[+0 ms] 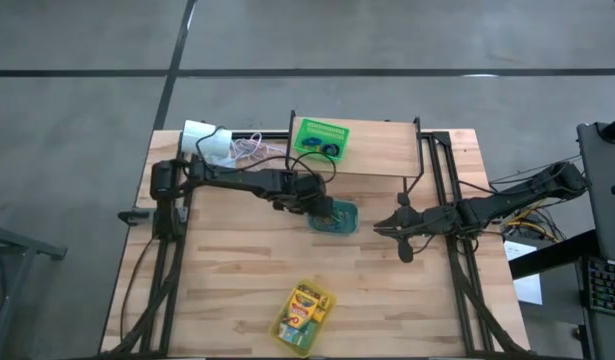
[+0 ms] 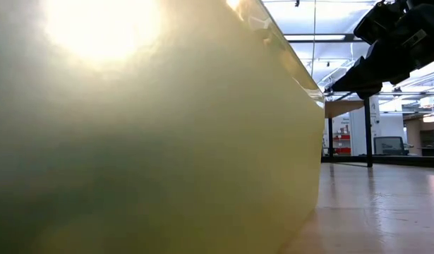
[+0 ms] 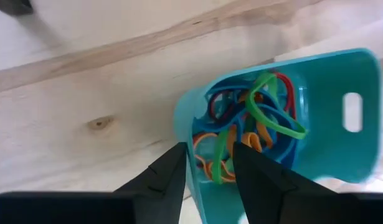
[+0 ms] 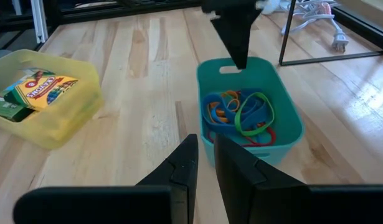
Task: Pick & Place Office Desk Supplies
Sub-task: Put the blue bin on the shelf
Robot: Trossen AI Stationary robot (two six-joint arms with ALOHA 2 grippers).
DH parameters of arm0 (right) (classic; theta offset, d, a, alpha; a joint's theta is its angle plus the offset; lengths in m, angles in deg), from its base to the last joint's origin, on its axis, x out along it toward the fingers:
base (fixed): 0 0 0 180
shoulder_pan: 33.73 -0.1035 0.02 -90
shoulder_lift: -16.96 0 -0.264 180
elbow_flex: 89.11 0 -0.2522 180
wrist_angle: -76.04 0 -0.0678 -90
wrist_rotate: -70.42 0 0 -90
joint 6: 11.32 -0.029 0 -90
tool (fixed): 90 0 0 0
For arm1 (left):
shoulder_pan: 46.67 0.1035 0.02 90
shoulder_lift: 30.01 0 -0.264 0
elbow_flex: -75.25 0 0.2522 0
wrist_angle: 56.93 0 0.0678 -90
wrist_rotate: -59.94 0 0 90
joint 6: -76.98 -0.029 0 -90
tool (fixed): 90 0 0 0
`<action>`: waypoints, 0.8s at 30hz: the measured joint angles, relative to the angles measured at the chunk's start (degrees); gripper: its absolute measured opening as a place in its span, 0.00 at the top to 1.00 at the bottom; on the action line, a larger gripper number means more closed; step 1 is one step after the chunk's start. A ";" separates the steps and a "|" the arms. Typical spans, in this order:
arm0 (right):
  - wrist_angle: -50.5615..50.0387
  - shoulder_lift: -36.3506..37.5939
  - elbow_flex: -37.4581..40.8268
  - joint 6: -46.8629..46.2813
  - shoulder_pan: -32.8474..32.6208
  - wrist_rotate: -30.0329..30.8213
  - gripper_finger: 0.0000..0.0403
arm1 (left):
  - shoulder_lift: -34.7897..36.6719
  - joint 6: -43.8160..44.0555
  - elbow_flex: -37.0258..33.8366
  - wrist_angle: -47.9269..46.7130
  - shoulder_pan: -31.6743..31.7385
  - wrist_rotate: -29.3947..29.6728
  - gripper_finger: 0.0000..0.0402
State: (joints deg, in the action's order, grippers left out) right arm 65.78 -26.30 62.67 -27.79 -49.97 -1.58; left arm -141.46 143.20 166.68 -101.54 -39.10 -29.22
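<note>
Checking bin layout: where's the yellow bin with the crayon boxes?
In the high view the yellow bin sits at the table's near edge, about mid-width, below the teal bin of rubber bands, apart from both arms.

yellow bin (image 2: 153,141) blurred, filling low view, teal bin (image 3: 340,112) cut off at wrist picture's edge

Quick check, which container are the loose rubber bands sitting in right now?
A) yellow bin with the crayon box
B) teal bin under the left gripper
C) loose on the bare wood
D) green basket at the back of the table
B: the rubber bands lie piled inside the teal bin, with the left gripper just above its rim; the yellow bin holds only crayon boxes.
</note>
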 joint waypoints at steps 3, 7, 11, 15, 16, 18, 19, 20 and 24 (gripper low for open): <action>0.00 0.00 0.00 0.00 0.01 0.00 0.87 | 1.23 -0.10 0.96 -1.55 0.00 0.00 0.66; 0.01 0.00 0.00 0.00 0.01 0.00 0.87 | 3.92 -0.22 1.16 -3.82 0.00 0.28 0.66; -0.02 0.00 0.00 0.00 0.01 0.01 0.87 | 7.50 -0.41 1.13 -6.52 -0.02 3.03 0.66; -0.07 0.00 0.00 0.01 -0.01 0.00 0.87 | 11.48 -3.81 1.11 -9.54 0.02 6.14 0.66; 0.00 0.00 0.00 0.02 0.01 0.00 0.87 | 12.57 -6.38 1.11 -9.67 0.00 7.14 0.66; -0.01 0.00 0.00 0.00 0.01 0.00 0.87 | 14.54 -13.64 1.11 -9.61 -0.03 8.91 0.66; 0.03 0.00 0.00 0.00 0.01 0.00 0.87 | 15.33 -17.97 1.11 -9.47 -0.13 9.21 0.66; -0.03 0.00 0.00 0.00 0.01 0.00 0.87 | 16.02 -22.48 1.11 -8.95 -0.13 9.33 0.66; 0.03 0.00 0.00 0.02 -0.01 0.00 0.87 | 17.48 -38.94 1.07 -4.87 -0.20 9.30 0.67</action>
State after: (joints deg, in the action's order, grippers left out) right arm 65.82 -26.30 62.67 -27.77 -49.98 -1.58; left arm -123.98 104.26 167.75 -106.41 -39.30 -19.92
